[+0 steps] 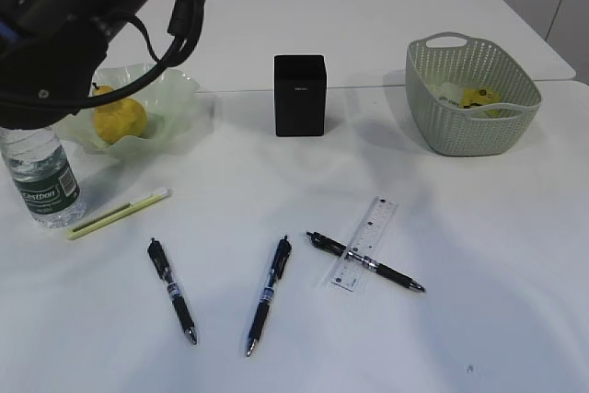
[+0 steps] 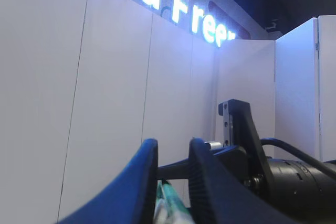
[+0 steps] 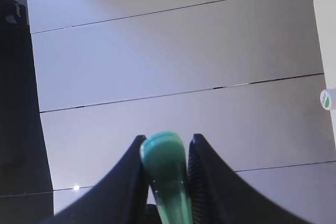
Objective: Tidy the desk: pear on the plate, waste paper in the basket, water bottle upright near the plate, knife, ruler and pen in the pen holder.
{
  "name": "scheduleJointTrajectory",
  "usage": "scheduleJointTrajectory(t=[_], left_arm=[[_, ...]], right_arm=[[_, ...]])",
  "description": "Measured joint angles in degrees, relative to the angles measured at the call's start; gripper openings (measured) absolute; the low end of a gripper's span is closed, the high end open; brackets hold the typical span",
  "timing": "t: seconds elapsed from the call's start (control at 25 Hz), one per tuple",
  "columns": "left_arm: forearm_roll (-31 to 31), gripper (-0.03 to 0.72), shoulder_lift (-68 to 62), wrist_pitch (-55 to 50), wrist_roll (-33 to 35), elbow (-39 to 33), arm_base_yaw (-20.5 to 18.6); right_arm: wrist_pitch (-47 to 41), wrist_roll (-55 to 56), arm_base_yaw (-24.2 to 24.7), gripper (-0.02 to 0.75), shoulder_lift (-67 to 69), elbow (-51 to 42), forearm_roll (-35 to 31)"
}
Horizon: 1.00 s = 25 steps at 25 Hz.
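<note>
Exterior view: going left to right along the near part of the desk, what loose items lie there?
Water bottle → yellow-green knife → first pen → second pen → third pen, which lies crossed over the clear ruler, so those two share a spot.

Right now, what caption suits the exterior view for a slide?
Pear on plate, bottle upright, three pens and ruler still on desk.

From my seat the exterior view is bright and even; the white table point(image 1: 386, 6) nearly washes out, with soft, faint shadows beside the black box point(image 1: 299, 96) and basket point(image 1: 471, 94). The near arm point(image 1: 83, 16) looms dark and blurred. Both wrist views are dimmer, bluish, with the jaws out of focus and glowing lettering point(image 2: 178, 9) flaring in the left one.
</note>
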<state>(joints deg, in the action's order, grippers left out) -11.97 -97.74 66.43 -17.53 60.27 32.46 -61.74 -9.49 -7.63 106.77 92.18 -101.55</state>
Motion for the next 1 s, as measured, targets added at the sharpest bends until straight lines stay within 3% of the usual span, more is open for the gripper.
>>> scheduleJointTrajectory(t=[0.8,1.0], left_arm=[[0.00,0.132,0.00,0.00,-0.10,0.00,0.00],[0.00,0.132,0.00,0.00,-0.10,0.00,0.00]], right_arm=[[0.00,0.67,0.00,0.235,0.00,0.00,0.00],[0.00,0.77,0.00,0.178,0.00,0.00,0.00]])
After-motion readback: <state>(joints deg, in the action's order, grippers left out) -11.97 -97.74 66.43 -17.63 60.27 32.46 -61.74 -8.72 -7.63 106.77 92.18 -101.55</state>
